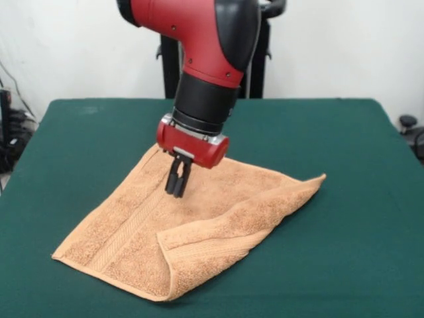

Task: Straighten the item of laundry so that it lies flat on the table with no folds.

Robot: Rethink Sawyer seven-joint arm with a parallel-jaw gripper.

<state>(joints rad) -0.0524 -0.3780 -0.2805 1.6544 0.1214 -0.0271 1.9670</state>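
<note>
A plain white wall stands behind, with dark cables (left edge) hanging.

towel: orange-tan terry | one side folded over | table: green

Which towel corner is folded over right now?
The towel corner nearest the camera, at the picture's lower middle: its flap lies doubled back, while the other corners lie flat.

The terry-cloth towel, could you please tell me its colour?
Orange-tan terry-cloth towel with woven border bands, clearest in the front view.
</note>
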